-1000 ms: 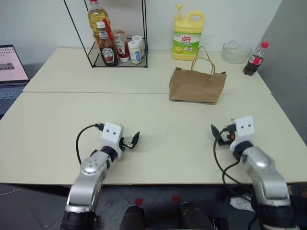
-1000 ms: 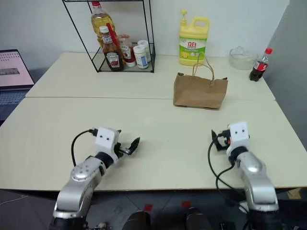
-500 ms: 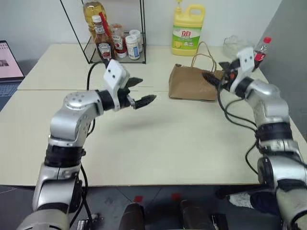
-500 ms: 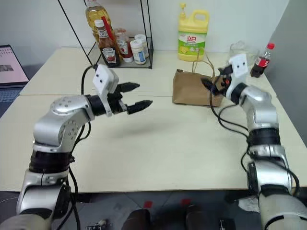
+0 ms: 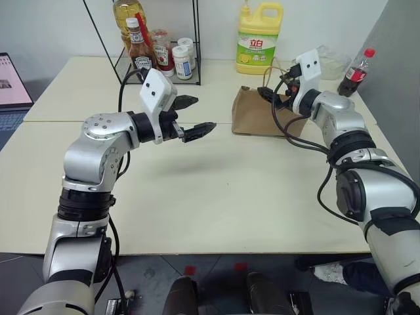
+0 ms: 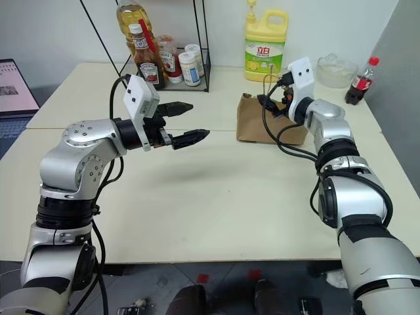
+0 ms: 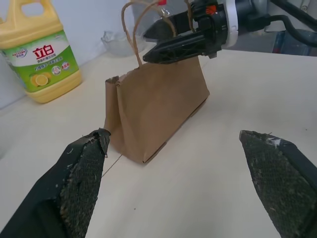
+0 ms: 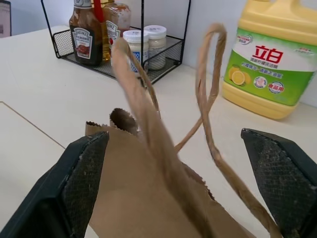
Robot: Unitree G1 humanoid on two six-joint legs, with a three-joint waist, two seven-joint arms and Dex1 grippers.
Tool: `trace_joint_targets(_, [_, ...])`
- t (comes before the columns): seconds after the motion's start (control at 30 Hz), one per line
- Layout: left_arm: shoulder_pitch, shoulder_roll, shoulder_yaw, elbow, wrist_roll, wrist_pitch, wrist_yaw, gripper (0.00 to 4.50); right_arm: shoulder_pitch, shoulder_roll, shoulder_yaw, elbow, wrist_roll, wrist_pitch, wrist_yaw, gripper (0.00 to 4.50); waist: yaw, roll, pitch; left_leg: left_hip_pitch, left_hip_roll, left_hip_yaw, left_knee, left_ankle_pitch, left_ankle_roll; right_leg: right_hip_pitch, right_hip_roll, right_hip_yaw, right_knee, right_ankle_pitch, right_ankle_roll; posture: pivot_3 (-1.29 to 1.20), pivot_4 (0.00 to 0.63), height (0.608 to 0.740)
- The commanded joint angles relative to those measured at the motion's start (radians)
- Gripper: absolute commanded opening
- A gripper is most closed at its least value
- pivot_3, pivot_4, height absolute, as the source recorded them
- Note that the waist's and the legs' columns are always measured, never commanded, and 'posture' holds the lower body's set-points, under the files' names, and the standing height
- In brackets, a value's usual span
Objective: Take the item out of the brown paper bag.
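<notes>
The creased brown paper bag (image 5: 257, 117) stands upright on the table across the seam, its two cord handles (image 8: 208, 89) rising from its mouth. The item is hidden. My right gripper (image 5: 268, 96) hovers at the bag's top edge, open. In the right wrist view its fingers (image 8: 81, 173) stand wide on either side of the handles and the bag's mouth. My left gripper (image 5: 199, 114) hangs open above the table to the left of the bag, pointing toward it, with nothing in it. The left wrist view shows the bag (image 7: 158, 104) between its spread fingers (image 7: 84, 168).
A big yellow detergent jug (image 5: 258, 36) stands right behind the bag. A wire rack (image 5: 157, 49) of sauce bottles is at the back left. At the back right are a clear bowl (image 5: 331, 62) and a cola bottle (image 5: 354, 71). A laptop (image 5: 10, 82) sits at the far left.
Both arms have risen from near the table's front edge. The right gripper then swung left, up to the bag's top by the handles. The left gripper stayed raised, almost still.
</notes>
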Motion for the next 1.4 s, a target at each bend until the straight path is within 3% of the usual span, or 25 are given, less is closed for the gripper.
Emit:
trace_joint_targets(0.03, [0.005,0.021,0.035,-0.046,-0.014,0.008,0.012,4.46,-0.06,0.012,-0.01,0.012,-0.016,-0.015,0.0,4.5,-0.002,0.0,0.0,0.0,0.0,0.0,0.0,0.0,0.0,0.0,0.0,0.0,0.001,0.0,0.0,0.0,0.15,0.74])
trace_joint_targets(0.1, [0.008,0.022,0.037,-0.05,-0.013,0.009,0.02,4.46,-0.068,0.018,-0.013,0.021,-0.023,-0.017,-0.018,4.5,-0.005,0.0,0.0,0.001,0.0,0.0,0.0,0.0,0.0,0.0,0.0,0.0,0.002,0.0,0.0,0.0,0.15,0.74])
trace_joint_targets(0.17, [0.011,0.023,0.038,-0.054,-0.012,0.011,0.026,4.5,-0.073,0.021,-0.017,0.028,-0.03,-0.022,-0.036,3.95,-0.006,0.0,0.0,0.001,0.0,-0.001,0.001,0.0,0.0,0.0,0.0,0.0,0.003,0.0,0.0,0.0,0.15,0.74])
trace_joint_targets(0.5, [0.029,0.028,0.051,-0.079,-0.016,0.019,0.053,4.5,-0.082,0.027,-0.036,0.034,-0.041,-0.024,-0.068,0.26,-0.013,0.001,0.0,0.0,-0.001,-0.002,0.001,0.0,0.0,0.0,0.0,-0.001,0.006,0.0,0.0,0.0,0.15,0.74])
trace_joint_targets(0.53, [0.028,0.027,0.051,-0.078,-0.015,0.018,0.055,4.5,-0.082,0.027,-0.037,0.035,-0.041,-0.024,-0.069,0.05,-0.014,0.0,0.0,0.001,-0.001,-0.003,0.001,0.0,0.0,0.0,0.0,-0.002,0.007,0.0,0.0,0.0,0.15,0.74])
trace_joint_targets(1.4, [0.083,0.003,0.055,-0.112,-0.035,0.026,0.105,4.5,-0.22,0.094,-0.047,-0.011,-0.023,-0.117,-0.02,0.05,-0.023,0.001,0.001,0.0,-0.001,-0.007,0.002,0.001,-0.001,0.0,-0.001,-0.009,0.009,0.0,-0.001,0.0,0.15,0.74])
